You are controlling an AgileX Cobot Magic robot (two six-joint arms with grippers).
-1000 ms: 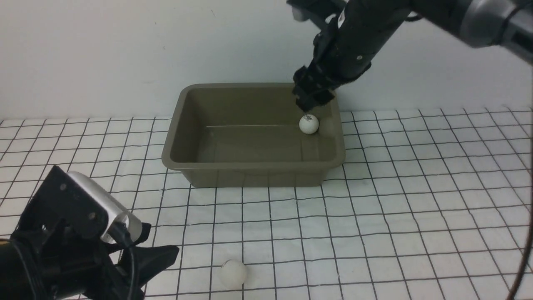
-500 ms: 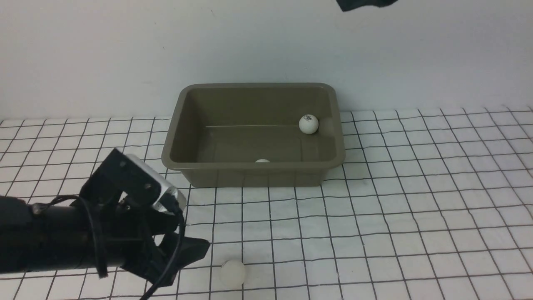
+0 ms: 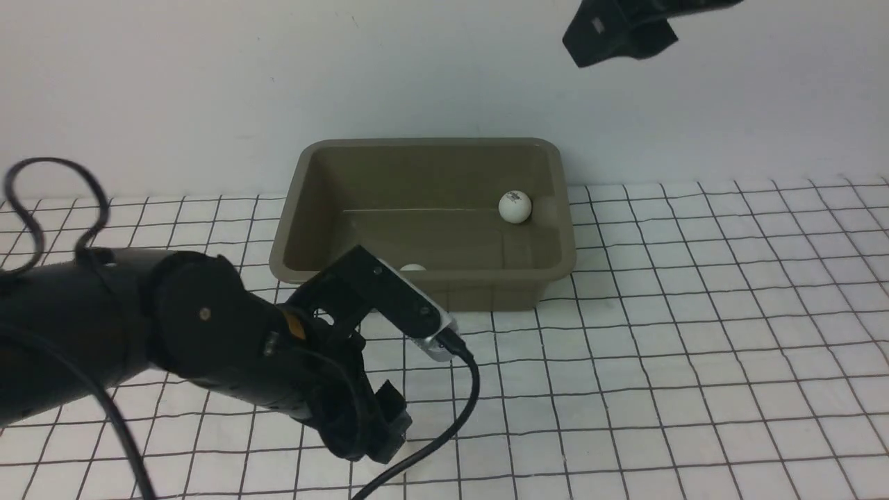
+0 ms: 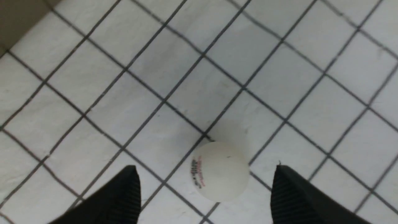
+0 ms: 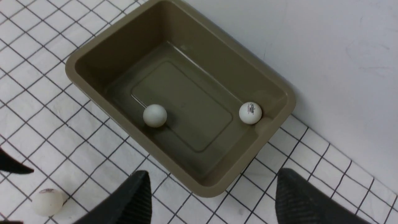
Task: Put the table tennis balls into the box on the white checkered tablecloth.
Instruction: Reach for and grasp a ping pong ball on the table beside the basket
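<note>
Tablecloth, white with a grid of thin black lines, covers the whole surface. Nearest the camera, in front of the box and toward its left front corner, the left gripper points down at the tablecloth. Its jaws stand wide. One table tennis ball, white with a small printed logo, lies on the cloth between the two black fingertips. Bare cloth shows on both sides of the ball, so neither finger touches it. It sits closer to one fingertip than to the other. In the front view the arm hides this ball.

Beyond it is the box, an olive-grey tub with nothing in it but two balls. A plain ball rests against the box's near wall, left of centre. A ball with a dark logo rests in the box's far right corner.

The right gripper hangs high above the box's right side, jaws spread wide with nothing between them.
</note>
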